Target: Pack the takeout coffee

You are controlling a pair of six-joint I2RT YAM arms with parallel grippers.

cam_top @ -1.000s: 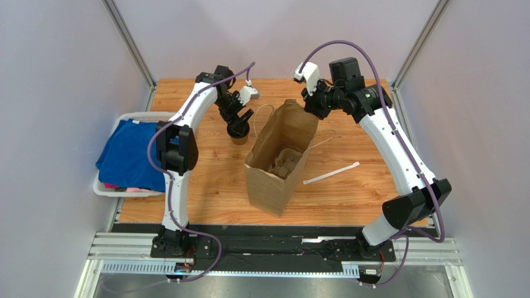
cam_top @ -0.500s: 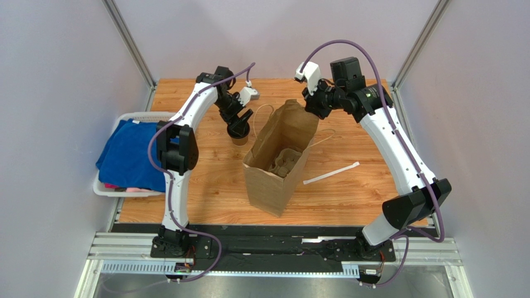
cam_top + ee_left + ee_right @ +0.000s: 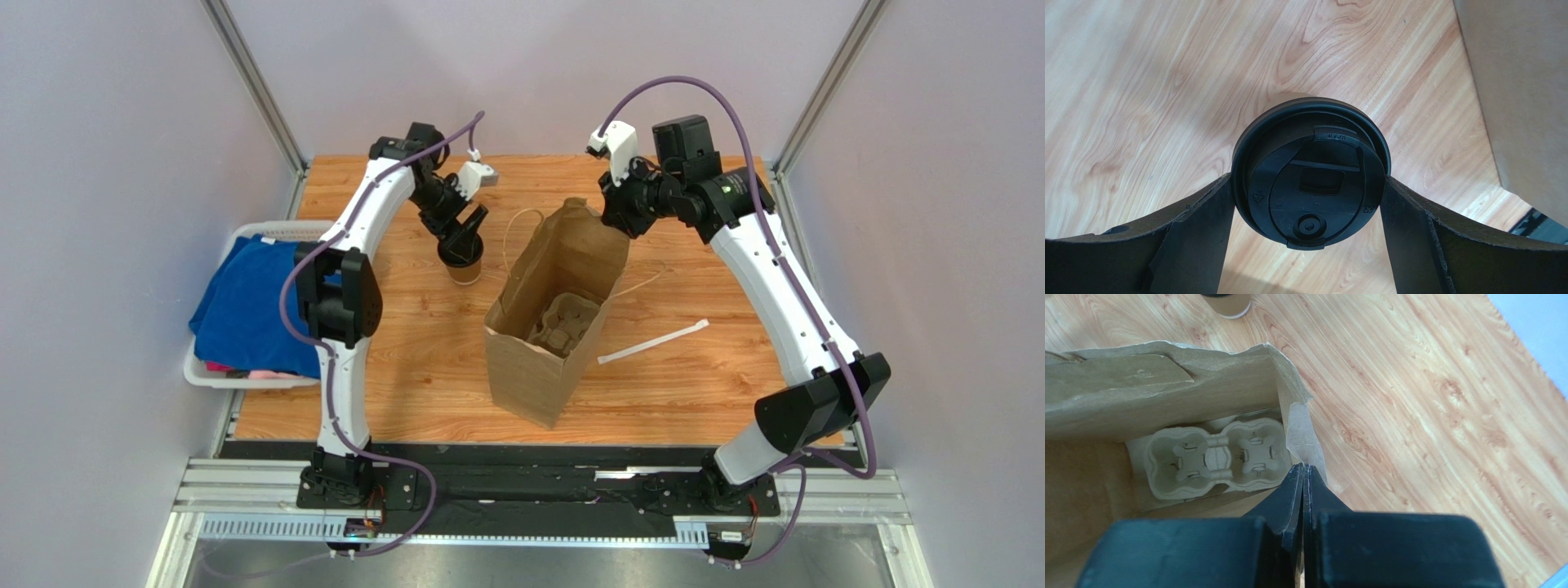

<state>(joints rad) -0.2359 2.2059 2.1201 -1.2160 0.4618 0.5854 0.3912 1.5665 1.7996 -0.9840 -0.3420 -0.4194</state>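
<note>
The takeout coffee [image 3: 463, 259], a small brown paper cup with a round black lid [image 3: 1310, 173], is left of the tall brown paper bag [image 3: 552, 331]. My left gripper [image 3: 1308, 181] reaches down over it, and both fingers press the lid's rim from either side. My right gripper [image 3: 1303, 469] is shut on the bag's far top edge [image 3: 1300, 425] and holds the mouth wide. In the top view that gripper [image 3: 617, 211] sits at the bag's back rim. A grey-brown pulp cup tray [image 3: 1215, 460] lies at the bottom of the bag.
A white basket [image 3: 206, 371] with blue cloth [image 3: 252, 306] sits off the table's left edge. A white paper strip [image 3: 653, 343] lies to the right of the bag. The bag's thin handle loop [image 3: 515, 223] hangs between the cup and the bag.
My left jaws have narrowed onto the cup's lid. The left arm and the cup have shifted slightly back and to the left. The right arm holds still.
</note>
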